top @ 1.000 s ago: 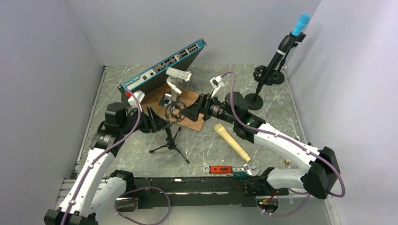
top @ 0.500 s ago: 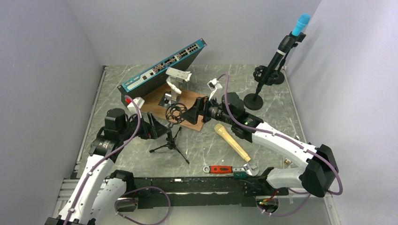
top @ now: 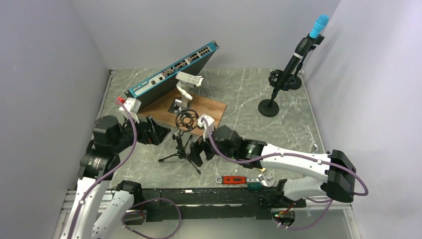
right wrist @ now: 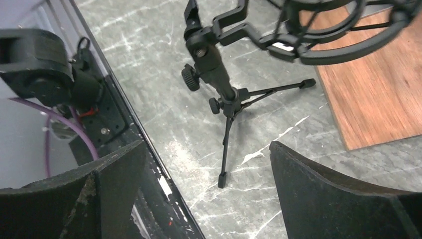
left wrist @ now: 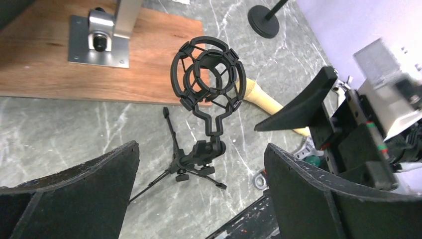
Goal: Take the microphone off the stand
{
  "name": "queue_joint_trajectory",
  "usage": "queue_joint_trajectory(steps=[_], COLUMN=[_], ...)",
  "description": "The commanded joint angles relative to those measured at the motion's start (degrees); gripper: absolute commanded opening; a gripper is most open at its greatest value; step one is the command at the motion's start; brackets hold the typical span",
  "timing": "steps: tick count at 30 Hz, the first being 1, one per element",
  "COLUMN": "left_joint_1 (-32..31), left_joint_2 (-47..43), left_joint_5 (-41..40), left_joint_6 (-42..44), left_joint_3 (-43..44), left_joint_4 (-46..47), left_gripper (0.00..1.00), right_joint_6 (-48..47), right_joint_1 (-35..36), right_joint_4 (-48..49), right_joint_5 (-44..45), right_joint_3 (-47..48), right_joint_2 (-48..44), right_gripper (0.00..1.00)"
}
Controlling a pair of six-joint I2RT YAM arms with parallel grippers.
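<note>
The microphone [left wrist: 263, 101], a gold handheld one, lies flat on the grey marbled table [top: 239, 89], to the right of the stand [left wrist: 201, 154] and by the near right corner of the wooden board [left wrist: 45, 64]. From above it is hidden under the right arm. The stand is a small black tripod, and its round shock mount [left wrist: 208, 74] is upright with nothing inside it. The left gripper [left wrist: 201, 147] sits to the left of the stand, its claw spread wide and holding nothing. The right gripper [right wrist: 208, 144] is low on the near right side of the stand, also spread wide and holding nothing, facing the tripod legs. A small white patch on the mount is too blurred to read. The port markings on the blue-edged network switch [top: 174, 69], which leans at the far left, are too small to read. At the far right stands a second microphone [top: 318, 25] with a blue foam top on a tall round-based stand [top: 268, 107]. A red-handled wrench [top: 233, 179] lies at the near edge.
</note>
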Motion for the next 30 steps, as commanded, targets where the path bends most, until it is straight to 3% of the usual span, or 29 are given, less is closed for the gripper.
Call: queue_joint_trajectory(steps=[1,4,11,21,27,30], left_joint_1=[-0.1,-0.1,-0.1,-0.1,-0.1,-0.1], left_joint_2=[-5.2,-9.0,-13.0,-18.4,-20.3,-20.6], left_joint_5=[-4.2,-5.8,-8.7,-10.6,-12.5,-14.2], left_joint_6=[3.1,3.5,4.8,4.2,4.8,5.7], left_joint_3=[1.6,1.5,3.3,5.2,6.0,6.5], left_joint_4=[-3.1,-4.5,-8.7,-11.6,-14.1,-15.5], left_gripper=[0.98,0.99,0.99,0.99,0.99,0.99], right_joint_6=[-5.7,-5.8,-8.6,-11.7,-18.1,-21.8], right_joint_1=[4.6,7.5,13.2,14.3,15.3,15.3], right_joint_4=[2.1,5.6,8.1,20.4,23.1,24.0], right_joint_5=[11.7,15.7,24.8,22.1,21.6,20.0], right_joint_3=[-0.6,-1.2,1.8,2.0,7.7,10.9], right_joint_2=[3.7,7.3,18.0,29.7,38.2,41.5], right_gripper=[0.92,0.82,0.70,0.58,0.29,0.22])
